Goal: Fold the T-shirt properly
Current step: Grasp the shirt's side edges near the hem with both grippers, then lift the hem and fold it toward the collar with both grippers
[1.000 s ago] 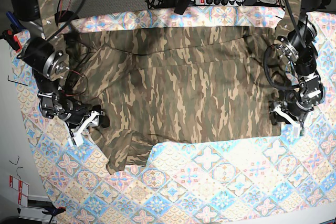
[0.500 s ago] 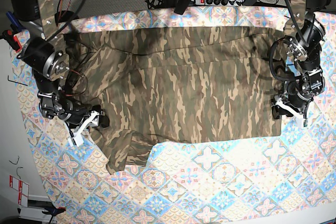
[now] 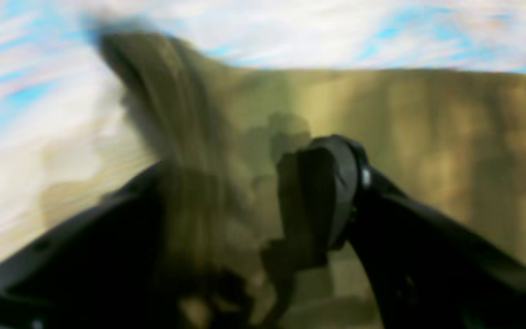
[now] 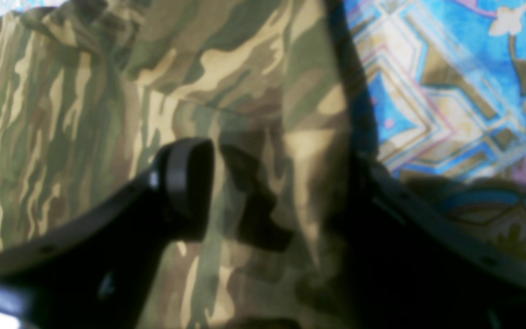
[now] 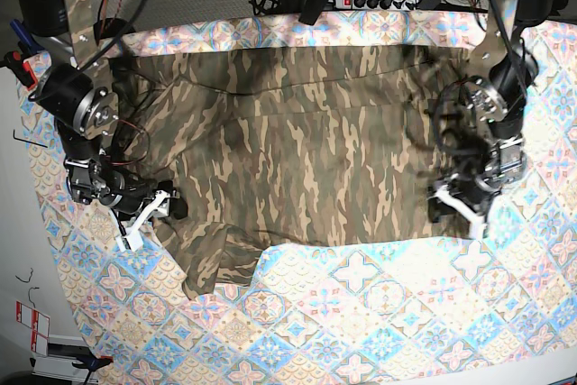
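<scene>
T-shirt (image 5: pixel 306 160): spread flat across the patterned tablecloth (image 5: pixel 379 313), reaching from the far edge of the table to about its middle; one sleeve (image 5: pixel 212 254) is seen crumpled at the near corner on the base view's left.
Left gripper (image 5: pixel 455 209): placed at the shirt's near corner on the base view's right. In the left wrist view a raised ridge of cloth (image 3: pixel 185 151) is seen running down between the two dark fingers (image 3: pixel 322 196), which are set apart; the picture is badly blurred, so whether the cloth is pinched cannot be told.
Right gripper (image 5: pixel 153 214): placed at the shirt's edge by the crumpled sleeve. In the right wrist view the fingers (image 4: pixel 185 183) are held well apart, with a fold of cloth lying between them, unclamped.
Tablecloth: left bare over the near half of the table.
</scene>
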{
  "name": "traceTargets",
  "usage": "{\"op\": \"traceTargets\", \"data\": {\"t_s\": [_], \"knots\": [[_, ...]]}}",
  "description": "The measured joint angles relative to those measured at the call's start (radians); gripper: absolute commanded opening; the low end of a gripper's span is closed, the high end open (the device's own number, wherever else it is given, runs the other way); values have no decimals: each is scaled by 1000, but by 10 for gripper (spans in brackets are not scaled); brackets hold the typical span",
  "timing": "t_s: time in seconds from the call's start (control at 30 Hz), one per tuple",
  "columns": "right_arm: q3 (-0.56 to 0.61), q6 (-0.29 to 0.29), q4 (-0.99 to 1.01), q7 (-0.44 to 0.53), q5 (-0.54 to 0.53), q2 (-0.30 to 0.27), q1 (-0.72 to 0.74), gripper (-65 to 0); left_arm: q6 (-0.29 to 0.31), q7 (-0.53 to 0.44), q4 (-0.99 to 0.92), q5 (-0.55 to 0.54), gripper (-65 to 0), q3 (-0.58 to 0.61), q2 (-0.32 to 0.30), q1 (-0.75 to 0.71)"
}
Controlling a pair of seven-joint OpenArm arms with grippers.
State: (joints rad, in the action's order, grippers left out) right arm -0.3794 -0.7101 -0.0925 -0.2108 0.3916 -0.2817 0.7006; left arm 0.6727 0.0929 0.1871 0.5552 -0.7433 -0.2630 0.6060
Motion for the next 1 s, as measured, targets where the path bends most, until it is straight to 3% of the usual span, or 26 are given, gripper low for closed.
{"op": "traceTargets", "data": {"t_s": [0.13,0.4,0.63,0.83,1.0], "knots": [[0,3,0,1,0,1,0,-298,11,20,2,-8,-352,0,27,7],[0,18,1,-18,3,-4,-3,-640,16,40,3,-17,-603,0,30,-4],[-3,15,-5,-22,11,-3,-1,-640,31,46,71,-21,-618,0,31,-46],[-5,6,-129,-74,39,11,-32,-639,31,59,126,-29,-619,-3,34,-64],[-5,-12,-241,-129,29,16,-82,-639,35,151,201,-24,-619,-3,40,-67]]}}
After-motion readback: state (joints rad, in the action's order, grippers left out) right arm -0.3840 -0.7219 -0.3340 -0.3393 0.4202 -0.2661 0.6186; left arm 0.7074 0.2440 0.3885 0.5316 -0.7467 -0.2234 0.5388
